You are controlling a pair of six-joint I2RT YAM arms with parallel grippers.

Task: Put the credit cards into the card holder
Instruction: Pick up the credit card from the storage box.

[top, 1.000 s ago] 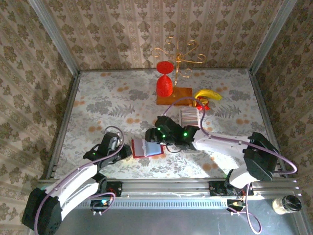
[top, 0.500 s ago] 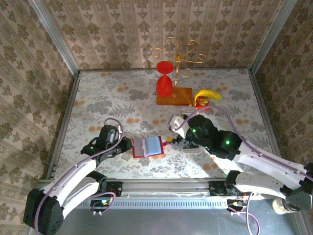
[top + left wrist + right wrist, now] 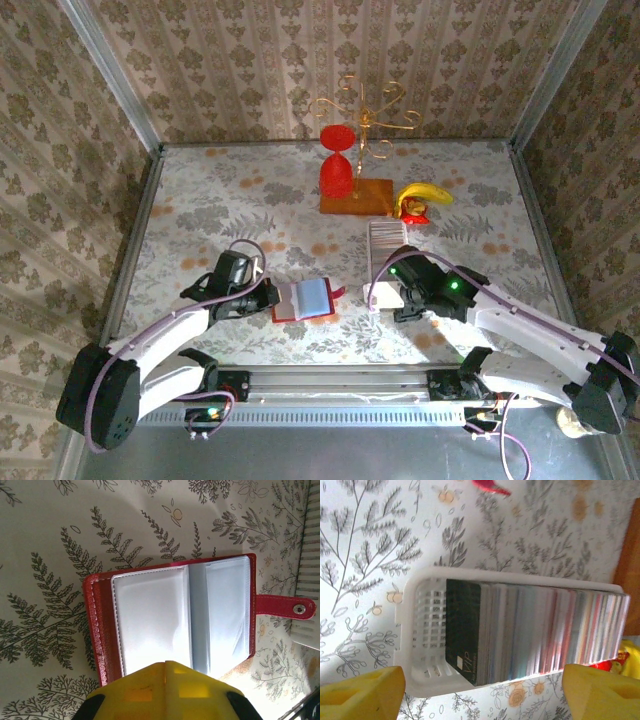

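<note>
Near the front of the bench, at about 7 o'clock from its middle, the card holder (image 3: 308, 298) lies open, pale sleeves up and clasp tab (image 3: 285, 607) flung out flat. Within the last second the right gripper (image 3: 395, 292) has left the holder and swung back to the credit cards (image 3: 535, 630). They stand packed on edge in a white tray (image 3: 417, 630) at the holder's 3 o'clock. Its jaws, narrower a second ago, now stand spread above the tray's near end, where a dark card fronts the row.

Meanwhile the left gripper (image 3: 262, 297) has slid in to the holder's 9 o'clock edge and its jaws have pressed together. Whether they pin the red cover or merely touch it cannot be told. Together the moves read as a reset, with the holder steadied open and the right arm poised to draw a card. The sleeves facing up look empty, so most of the job appears to lie ahead.

A fern-and-flower print covers the bench (image 3: 200, 210). At 12 o'clock a red goblet (image 3: 336, 170) stands by a wooden board (image 3: 357, 195) that carries a gold wire stand (image 3: 370, 115), with a banana (image 3: 425, 192) at 1 o'clock. Damask-papered walls (image 3: 250, 60) close three sides, and a metal rail (image 3: 340, 380) at 6 o'clock carries the arm bases.
</note>
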